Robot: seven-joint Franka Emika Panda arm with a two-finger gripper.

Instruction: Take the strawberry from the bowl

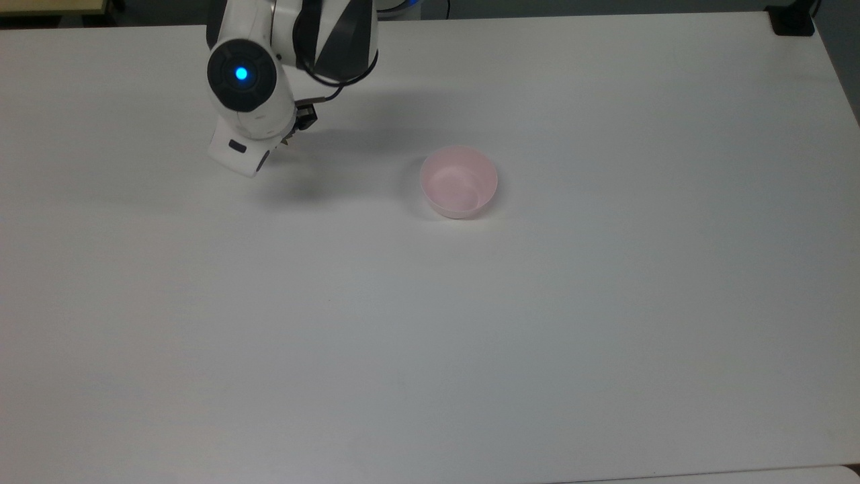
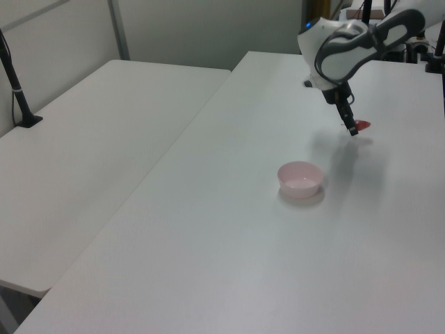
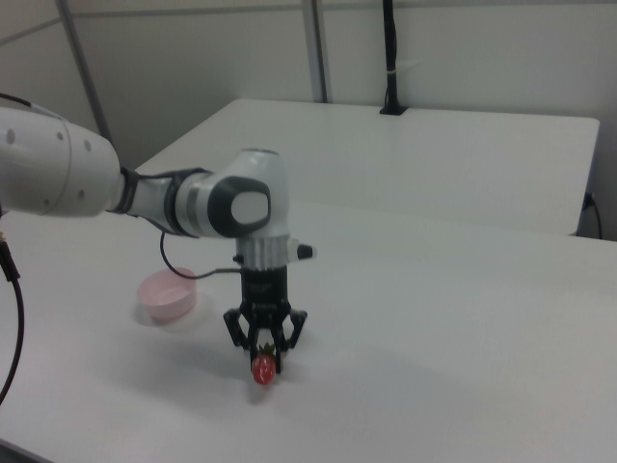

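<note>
In the top view, the white arm (image 1: 269,60) sits in the upper left of the frame, a blue light glowing on its wrist, and it covers most of the tool below it; the pale pink bowl (image 1: 459,181) stands a little above the centre of the frame, well apart from the arm to the top view's right, its inside bare, on the white surface (image 1: 430,336). In the left view, the bowl (image 2: 300,179) lies just right of centre, and further toward the upper right the tool (image 2: 353,129) points downward with the strawberry (image 2: 362,126) clamped at its tip, a small red shape held above the surface and clear of the bowl. In the right view, the bowl (image 3: 168,294) is at the left of the frame, behind the arm's dark cable (image 3: 188,272); right of it, near the lower middle, the tool (image 3: 264,365) hangs straight down from the wrist with its two fingers (image 3: 278,355) closed on the strawberry (image 3: 263,369), whose green cap faces up between the fingers and whose red body hangs just above the surface, with a faint shadow beneath it.
</note>
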